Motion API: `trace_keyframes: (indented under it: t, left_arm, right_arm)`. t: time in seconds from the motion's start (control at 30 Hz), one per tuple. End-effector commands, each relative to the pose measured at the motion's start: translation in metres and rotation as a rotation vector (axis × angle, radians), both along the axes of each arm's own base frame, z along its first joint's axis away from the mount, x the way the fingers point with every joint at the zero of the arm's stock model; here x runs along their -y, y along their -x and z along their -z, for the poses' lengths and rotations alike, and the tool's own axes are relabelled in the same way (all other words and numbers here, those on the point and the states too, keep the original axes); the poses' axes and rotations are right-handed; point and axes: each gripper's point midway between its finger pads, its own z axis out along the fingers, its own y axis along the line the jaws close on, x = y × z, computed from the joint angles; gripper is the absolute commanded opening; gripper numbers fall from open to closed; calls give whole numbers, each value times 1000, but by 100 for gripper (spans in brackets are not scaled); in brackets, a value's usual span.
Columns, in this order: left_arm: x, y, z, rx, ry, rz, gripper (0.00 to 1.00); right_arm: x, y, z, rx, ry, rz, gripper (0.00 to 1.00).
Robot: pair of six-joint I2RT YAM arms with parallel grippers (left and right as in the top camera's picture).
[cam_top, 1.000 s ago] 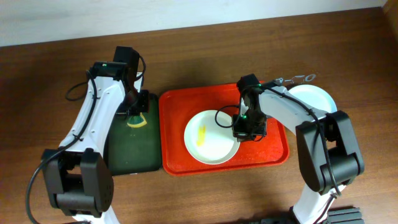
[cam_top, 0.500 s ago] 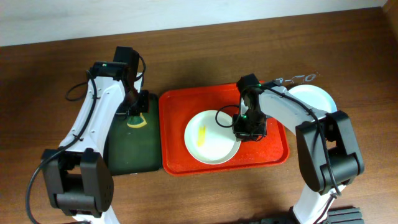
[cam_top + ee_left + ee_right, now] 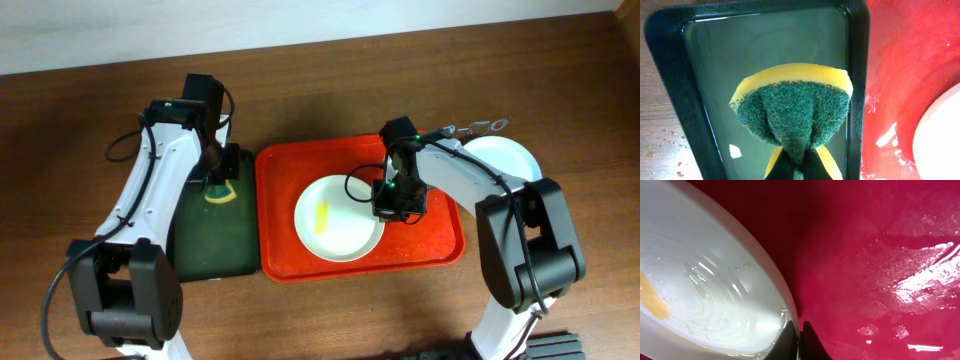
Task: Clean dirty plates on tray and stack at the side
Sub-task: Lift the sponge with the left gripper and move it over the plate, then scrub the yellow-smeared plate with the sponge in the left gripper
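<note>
A cream-white plate (image 3: pixel 338 218) with a yellow smear (image 3: pixel 322 215) lies in the middle of the red tray (image 3: pixel 440 238). My right gripper (image 3: pixel 386 205) is shut on that plate's right rim. In the right wrist view the two dark fingertips (image 3: pixel 790 339) pinch the thin edge of the plate (image 3: pixel 705 290) above the wet tray (image 3: pixel 880 255). My left gripper (image 3: pixel 215 183) hangs over the dark green tray (image 3: pixel 215 240), shut on a yellow sponge (image 3: pixel 792 107) with its green scouring face toward the camera. The sponge is squeezed and folded between the fingers.
A second pale plate (image 3: pixel 505 158) rests on the wooden table to the right of the red tray, partly under my right arm. The dark green tray (image 3: pixel 670 75) holds a film of water and touches the red tray's left rim.
My right gripper closed on the plate's rim, and the plate shifted slightly to the left and up. The left arm and sponge have not moved.
</note>
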Motion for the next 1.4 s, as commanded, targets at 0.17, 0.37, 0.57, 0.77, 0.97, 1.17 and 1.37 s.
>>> trace_keyframes:
  t: [0.17,0.37,0.57,0.77,0.97,1.17,1.37]
  left_arm:
    - [1,-10,-18,67,5,14,0]
    - [8,-16,-20,98,12,29,0]
    - [14,-20,-44,117,35,75,0]
    - [11,-27,-92,149,36,69,0]
    - [30,-28,-79,101,94,97,0]
    - [77,-19,-53,25,161,186,0]
    - [124,-2,-10,-86,139,262,0]
  right_arm:
    - [-2,-6,-1,21,11,59,4]
    - [-2,-6,-1,21,11,60,4]
    - [-2,-4,-1,11,14,60,4]
    - [-3,-3,-1,10,14,55,4]
    - [-12,1,-1,11,14,25,4]
    - [-16,3,-1,8,15,24,4]
    - [-16,2,-1,7,15,37,4]
